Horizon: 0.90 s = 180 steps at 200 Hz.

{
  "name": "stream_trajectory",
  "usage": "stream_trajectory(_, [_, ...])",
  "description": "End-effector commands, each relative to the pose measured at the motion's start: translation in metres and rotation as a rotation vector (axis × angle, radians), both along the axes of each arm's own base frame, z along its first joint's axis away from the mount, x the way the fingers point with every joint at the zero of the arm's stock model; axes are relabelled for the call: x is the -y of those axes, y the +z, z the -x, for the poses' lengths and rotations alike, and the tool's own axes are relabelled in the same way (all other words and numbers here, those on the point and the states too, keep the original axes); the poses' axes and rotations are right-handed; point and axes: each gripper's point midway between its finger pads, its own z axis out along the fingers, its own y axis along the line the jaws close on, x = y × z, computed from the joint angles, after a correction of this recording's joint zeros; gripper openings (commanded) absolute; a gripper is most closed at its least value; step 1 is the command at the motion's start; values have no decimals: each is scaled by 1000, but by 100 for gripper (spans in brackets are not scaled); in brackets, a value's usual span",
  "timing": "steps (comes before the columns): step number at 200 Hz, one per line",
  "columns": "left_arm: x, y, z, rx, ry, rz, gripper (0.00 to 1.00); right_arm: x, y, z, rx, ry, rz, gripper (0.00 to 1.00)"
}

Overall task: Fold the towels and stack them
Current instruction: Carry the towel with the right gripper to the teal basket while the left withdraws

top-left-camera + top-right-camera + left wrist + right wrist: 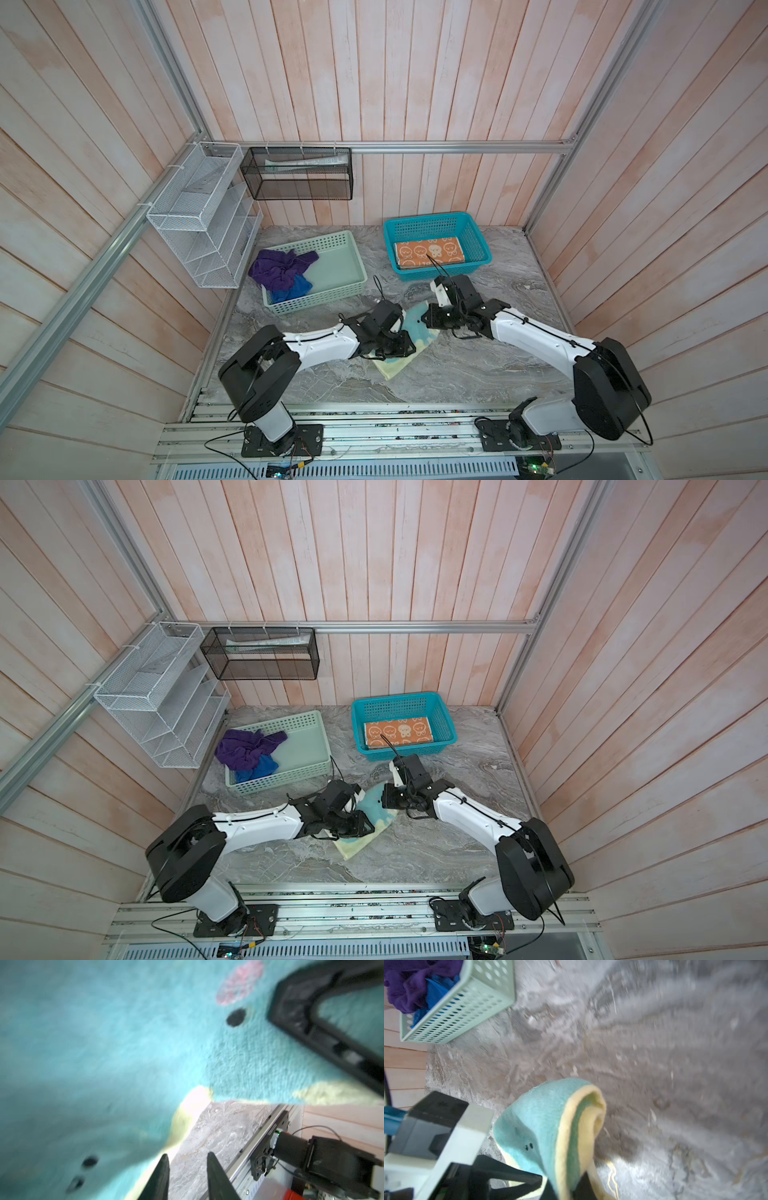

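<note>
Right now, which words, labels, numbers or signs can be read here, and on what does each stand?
No text can be read anywhere.
On the orange towel: cartoon faces only; marks at its near edge are too small.
On the pale packet in the black mesh rack: print too blurred.
On the teal towel: only dots and a pink patch.

Mostly blurry teal towel up close, yellowish edges, pink blotch, black dots; left pincer tips parted over grey counter.
</note>
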Motion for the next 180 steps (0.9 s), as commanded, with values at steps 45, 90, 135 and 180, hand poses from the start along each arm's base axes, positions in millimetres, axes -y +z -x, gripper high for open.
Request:
stream_trajectory(45, [-75,25,-39,166,137,-103,33,-50,108,-125,348,141,155,0])
stream_trajectory(90, [-80,16,-37,142,147,-90,33,-24,148,-219,416,60,111,0])
stream_trajectory(135, [-82,2,-35,110,145,-96,33,1,96,-270,302,42,98,0])
stream_trajectory(180, [-84,-6,-37,87,144,-101,33,26,43,-290,194,-10,72,0])
